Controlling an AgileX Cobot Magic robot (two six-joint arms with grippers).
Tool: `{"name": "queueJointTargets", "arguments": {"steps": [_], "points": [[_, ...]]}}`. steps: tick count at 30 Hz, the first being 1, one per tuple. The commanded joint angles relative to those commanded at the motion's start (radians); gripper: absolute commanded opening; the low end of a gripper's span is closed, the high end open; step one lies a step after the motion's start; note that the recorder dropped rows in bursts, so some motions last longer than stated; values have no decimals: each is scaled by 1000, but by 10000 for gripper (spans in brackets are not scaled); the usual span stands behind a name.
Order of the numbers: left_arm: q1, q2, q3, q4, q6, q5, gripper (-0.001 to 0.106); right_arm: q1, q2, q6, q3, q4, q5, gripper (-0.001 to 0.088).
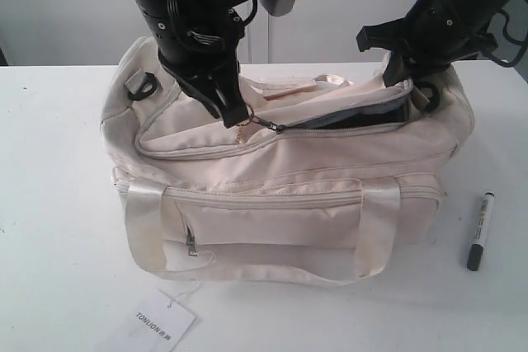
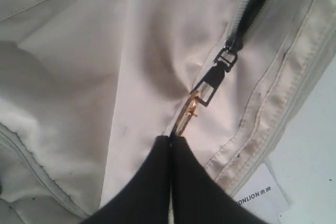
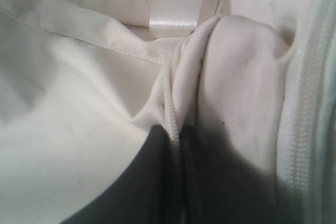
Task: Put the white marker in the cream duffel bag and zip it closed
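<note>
left gripper (image 2: 170, 142) pressed together, pinching the gold zipper pull (image 2: 186, 115) on top of the cream duffel bag (image 1: 272, 212). right gripper (image 3: 177, 139) clamped on a fold of bag fabric by the zipper edge, at the opposite end of the bag. zipper part open between the two grippers, dark gap showing. white marker (image 1: 480, 231) lies on the worktop (image 1: 58, 204) outside the bag, on the right gripper's side, well apart from it. paper tag (image 1: 163, 321) on the worktop, nearer the left gripper.
</note>
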Motion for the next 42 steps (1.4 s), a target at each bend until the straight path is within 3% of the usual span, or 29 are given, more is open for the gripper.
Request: {"name": "queueJointTargets", "arguments": {"steps": [13, 28, 30, 33, 37, 40, 42], "points": [[11, 0, 100, 7, -3, 0, 0, 0, 0, 0, 0, -27, -10, 0], [11, -12, 102, -30, -56, 0, 0, 0, 0, -20, 0, -30, -77, 0], [26, -12, 102, -128, -56, 0, 0, 0, 0, -20, 0, -6, -74, 0], [109, -12, 102, -368, -26, 0, 0, 0, 0, -20, 0, 33, -60, 0], [204, -12, 108, -548, 4, 0, 0, 0, 0, -20, 0, 47, -54, 0], [261, -12, 179, -708, 80, 0, 0, 0, 0, -20, 0, 47, -47, 0], [279, -12, 241, -733, 80, -12, 0, 0, 0, -20, 0, 47, -43, 0]]}}
